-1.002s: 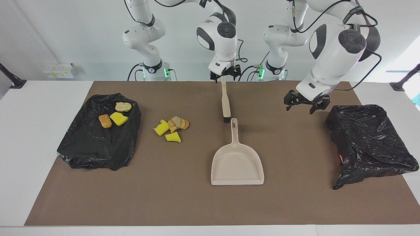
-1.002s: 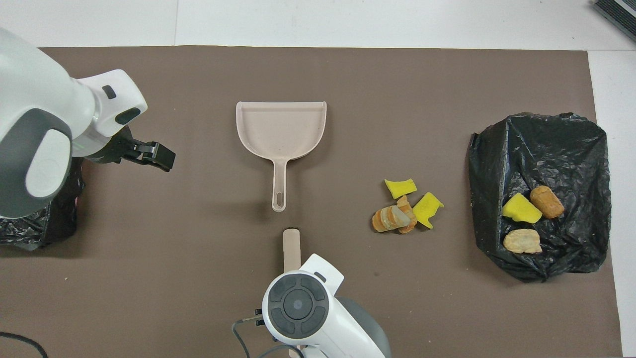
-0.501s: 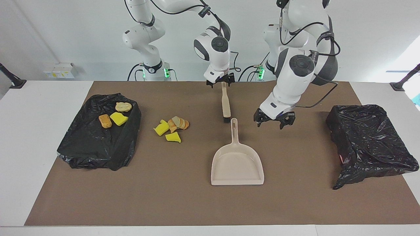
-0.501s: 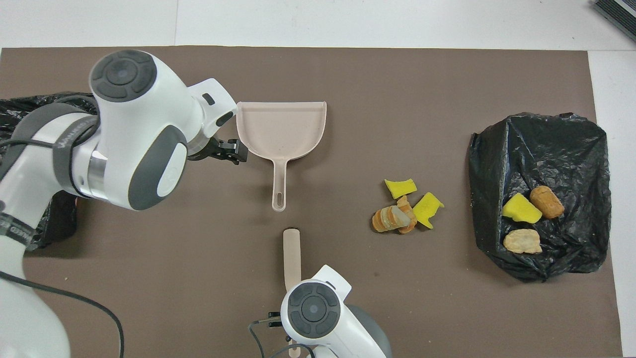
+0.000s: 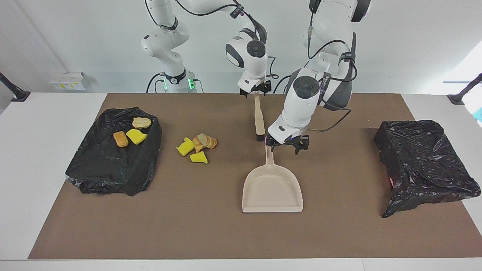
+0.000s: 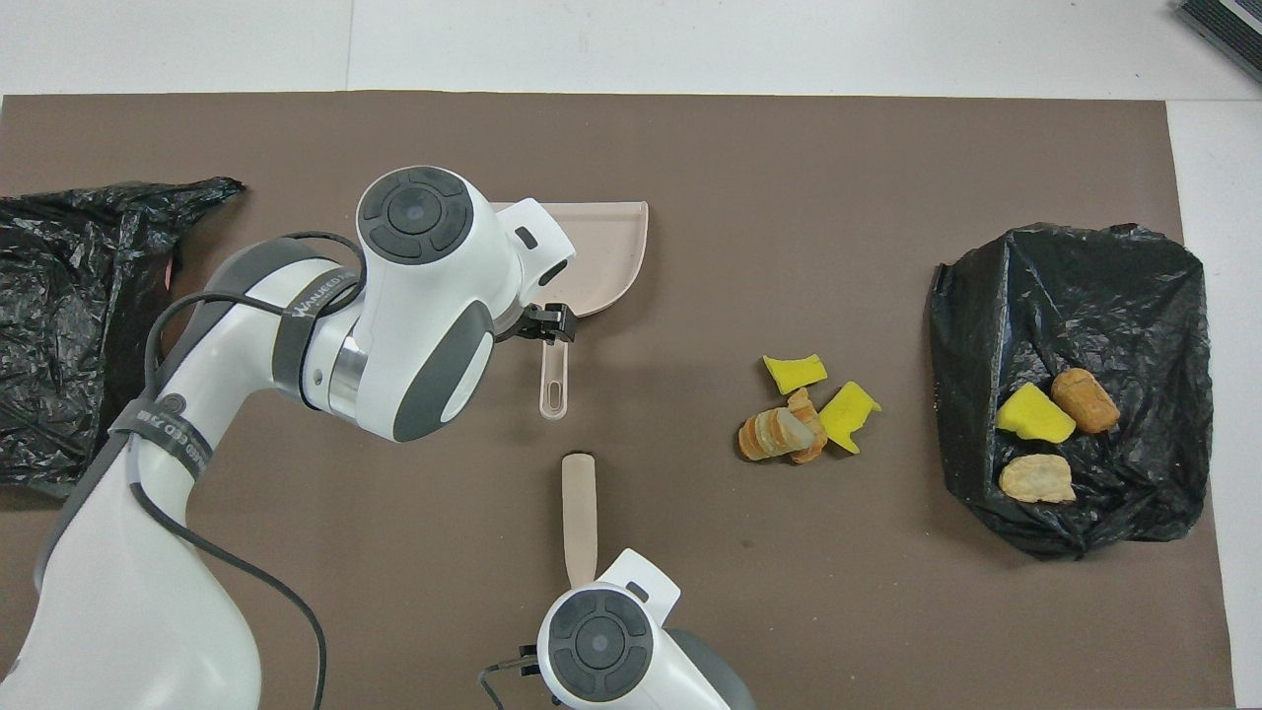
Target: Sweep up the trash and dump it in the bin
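Left tool (image 5: 287,145) open over dustpan handle (image 5: 269,152), right tool (image 5: 256,89) at brush (image 5: 258,116)

Setting: robotics lab, test bench. Two white Franka arms (image 5: 301,101) are bolted at the robots' edge of a white counter (image 5: 49,150), green status lights at their bases, cables looping along the links. A brown mat (image 5: 226,233) covers the counter as a staged work surface. Bare white wall above the arms; black camera-stand feet (image 5: 17,96) sit at the counter's corners beside the mat.
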Tool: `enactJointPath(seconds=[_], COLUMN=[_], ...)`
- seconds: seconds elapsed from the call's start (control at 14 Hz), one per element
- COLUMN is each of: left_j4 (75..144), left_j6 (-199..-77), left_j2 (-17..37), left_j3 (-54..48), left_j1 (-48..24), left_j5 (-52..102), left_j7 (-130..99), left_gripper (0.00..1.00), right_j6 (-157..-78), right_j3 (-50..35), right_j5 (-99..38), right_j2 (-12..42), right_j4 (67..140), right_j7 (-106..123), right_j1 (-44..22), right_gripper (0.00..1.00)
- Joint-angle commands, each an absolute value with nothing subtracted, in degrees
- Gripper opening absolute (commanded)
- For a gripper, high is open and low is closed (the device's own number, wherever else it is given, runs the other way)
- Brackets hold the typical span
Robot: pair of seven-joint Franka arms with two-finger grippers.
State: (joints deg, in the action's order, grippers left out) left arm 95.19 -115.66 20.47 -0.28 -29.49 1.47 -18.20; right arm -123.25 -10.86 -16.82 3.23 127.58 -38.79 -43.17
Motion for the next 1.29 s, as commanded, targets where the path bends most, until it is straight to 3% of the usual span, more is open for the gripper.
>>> enactJointPath(seconds=[0.0, 0.21, 0.5, 0.57, 0.64, 0.79, 1.22], left_j4=[97.90, 98.26, 97.65, 97.56, 97.56, 98.08, 97.21], left_j6=[-119.00, -119.27, -117.51, -116.73, -116.20, -115.93, -115.58], left_j2=[19.69, 22.67, 22.68, 22.68, 22.68, 22.59, 20.22], left_j3=[0.62, 0.62, 0.62, 0.62, 0.62, 0.62, 1.40], left_j1=[-31.11, -34.10, -34.28, -34.36, -34.45, -34.63, -32.79], left_j5=[1.32, 1.32, 1.32, 1.32, 1.32, 1.41, 0.70], left_j7=[-20.47, -21.97, -22.59, -23.20, -23.29, -23.03, -17.70], left_gripper=[1.00, 1.00, 1.00, 0.85, 0.49, 0.00, 0.00], right_j6=[-125.94, -127.53, -125.52, -124.12, -121.93, -118.14, -102.42], right_j3=[-10.81, -10.72, -10.72, -10.64, -10.46, -10.20, -10.11], right_j5=[-17.93, -18.02, -17.14, -16.79, -16.79, -15.74, -10.39], right_j2=[2.99, 3.42, 3.78, 3.61, 2.91, 0.19, -10.70], right_j4=[128.67, 128.67, 127.79, 127.36, 127.01, 127.00, 127.44], right_j7=[-39.55, -40.16, -38.50, -38.58, -38.67, -38.58, -32.53], right_j1=[-43.33, -43.42, -43.24, -43.24, -43.16, -42.63, -33.16], right_gripper=[0.43, 0.00, 0.00, 0.00, 0.00, 0.00, 0.00])
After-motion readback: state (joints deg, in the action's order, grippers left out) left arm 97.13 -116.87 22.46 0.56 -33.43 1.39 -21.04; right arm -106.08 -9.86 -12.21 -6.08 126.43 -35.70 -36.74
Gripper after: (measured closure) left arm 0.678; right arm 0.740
